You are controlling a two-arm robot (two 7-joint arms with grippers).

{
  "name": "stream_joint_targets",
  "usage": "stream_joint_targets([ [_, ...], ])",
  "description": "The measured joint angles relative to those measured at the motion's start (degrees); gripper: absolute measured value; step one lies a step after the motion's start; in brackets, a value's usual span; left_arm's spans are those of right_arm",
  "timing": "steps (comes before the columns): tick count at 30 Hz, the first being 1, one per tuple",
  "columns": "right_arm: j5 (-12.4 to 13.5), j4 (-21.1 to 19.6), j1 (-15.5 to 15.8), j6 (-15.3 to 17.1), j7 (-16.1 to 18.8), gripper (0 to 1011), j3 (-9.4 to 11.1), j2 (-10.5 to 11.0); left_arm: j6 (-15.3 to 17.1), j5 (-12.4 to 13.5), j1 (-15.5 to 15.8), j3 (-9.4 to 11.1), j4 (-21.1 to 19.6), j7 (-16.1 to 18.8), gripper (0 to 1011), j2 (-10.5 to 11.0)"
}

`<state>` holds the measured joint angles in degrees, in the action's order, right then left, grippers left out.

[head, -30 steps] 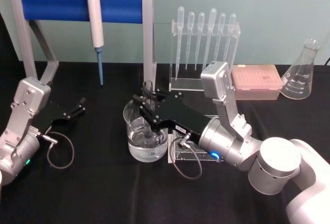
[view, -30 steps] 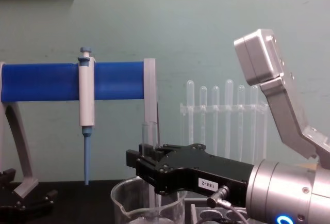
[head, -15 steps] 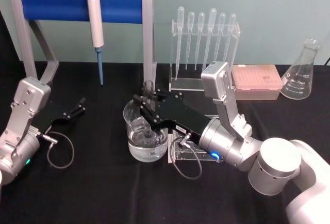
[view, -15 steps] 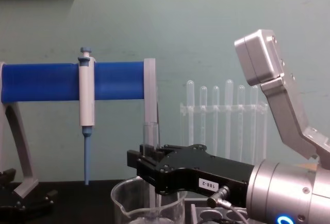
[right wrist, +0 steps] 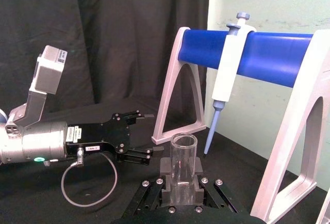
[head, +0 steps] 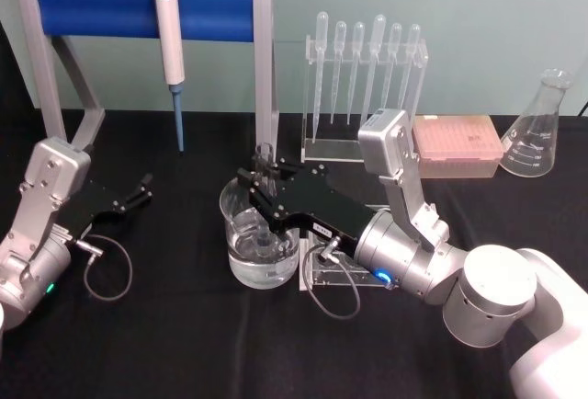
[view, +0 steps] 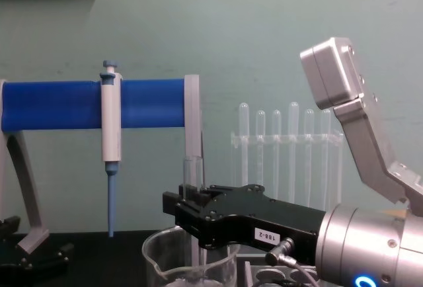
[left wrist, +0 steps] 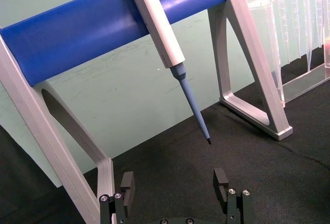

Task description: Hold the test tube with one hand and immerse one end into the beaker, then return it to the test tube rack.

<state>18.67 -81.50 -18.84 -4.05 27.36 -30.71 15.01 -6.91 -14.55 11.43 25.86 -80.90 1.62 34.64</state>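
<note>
The right arm's hand (head: 260,188) is clamped on the test tube (head: 265,158), its two fingers (right wrist: 166,172) pressing the glass from either side a little below the open rim. Gripping that high leaves the long bare part of the tube hanging straight down beneath the hand, so the black fingers stop above the beaker (head: 231,210) rather than going in. The tube stands upright, which keeps it off the beaker's wall. Its round bottom is down in the liquid, directly below the hand and, as far as I can judge, near the glass floor. The dip looks done, or nearly so.

The test tube rack (head: 314,279) lies under the wrist, just behind the hand and beside the beaker, so the trip back is short. That would be a lift straight up until the bottom clears the rim, then a small pull back over a hole. The risk is knocking the beaker's rim on the way.

The left gripper (head: 141,192) waits well off to the side of the hand, jaws spread and empty, out of the way.
</note>
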Motion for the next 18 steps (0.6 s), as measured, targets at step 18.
stream_joint_targets([
  [18, 0.02, 0.0, -0.06, -0.03, 0.03, 225, -0.01, 0.0, 0.0, 0.0, 0.0, 0.0, 0.0, 0.0, 1000, 0.0],
])
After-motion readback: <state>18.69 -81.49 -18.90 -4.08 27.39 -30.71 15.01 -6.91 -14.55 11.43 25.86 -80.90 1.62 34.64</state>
